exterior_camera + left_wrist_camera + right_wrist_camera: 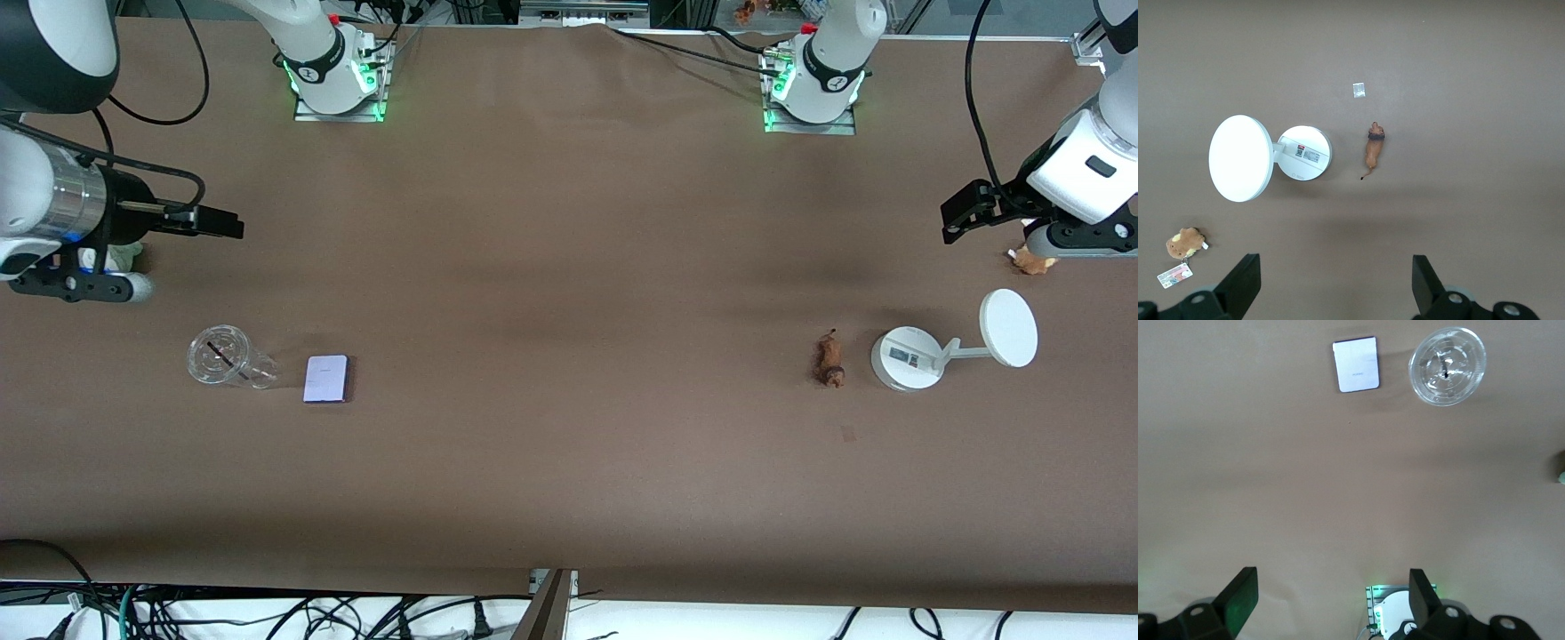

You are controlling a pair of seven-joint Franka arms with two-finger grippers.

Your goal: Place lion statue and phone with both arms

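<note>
Lion (831, 359) lies below the wide-open left gripper (1335, 283) — long axis front-to-base; phone (326, 379) nearest the wide-open right gripper (1331, 603).

No legible text or labels.

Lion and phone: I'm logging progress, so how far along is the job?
Nothing looks done. The lion lies beside the white stand; the phone lies beside the clear cup. The left pincer and right pincer hang open, holding nothing. Both pickups and placements remain.
</note>
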